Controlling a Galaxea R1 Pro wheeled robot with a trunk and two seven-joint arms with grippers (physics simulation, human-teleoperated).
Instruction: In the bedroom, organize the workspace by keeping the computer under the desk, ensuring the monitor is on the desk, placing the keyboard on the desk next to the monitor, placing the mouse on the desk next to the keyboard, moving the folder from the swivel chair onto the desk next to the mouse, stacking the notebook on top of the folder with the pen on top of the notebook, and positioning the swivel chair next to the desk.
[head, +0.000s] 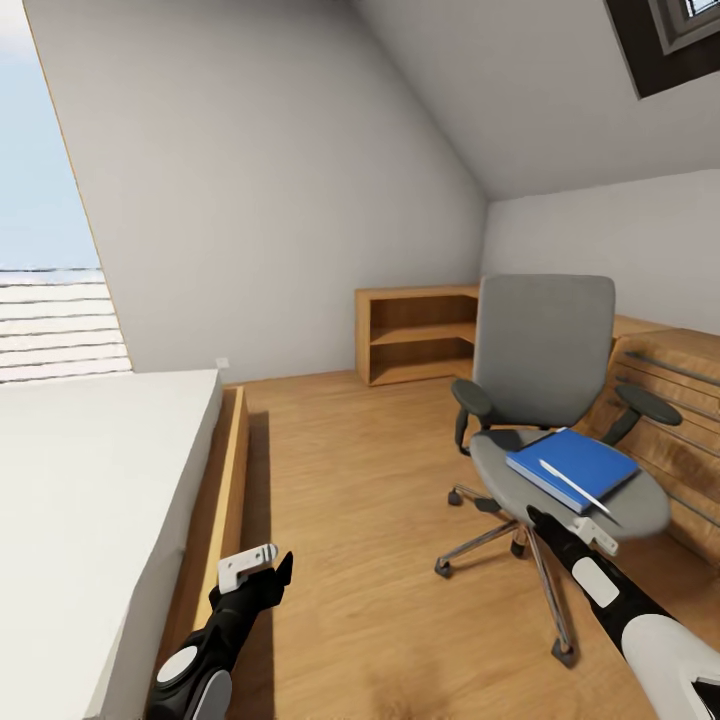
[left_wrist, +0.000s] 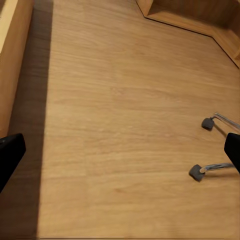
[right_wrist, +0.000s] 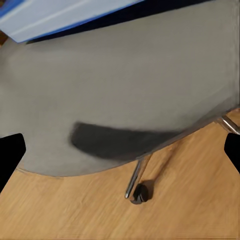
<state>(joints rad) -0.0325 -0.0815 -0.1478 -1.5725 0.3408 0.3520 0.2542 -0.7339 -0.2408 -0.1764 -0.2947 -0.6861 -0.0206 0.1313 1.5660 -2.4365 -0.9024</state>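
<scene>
right end effector (head: 600, 527) hovers released at the near edge of the swivel chair (head: 545, 350) seat; left end effector (head: 262, 568) hangs open over the floor. folder (head: 572, 467) with pen (head: 572, 484) on top waits on the seat, so judging by this, moving it is yet to do.

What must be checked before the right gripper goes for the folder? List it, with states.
1. Folder lies flat on the swivel chair seat: ok.
2. Folder top bare for lifting: not ok, the pen lies loose on it and may slide off.
3. Right gripper open, at the seat's front edge, short of the folder: ok.
4. Left gripper open, over the floor, apart from the chair: ok.
5. Desk within reach for the drop: cannot tell.
</scene>
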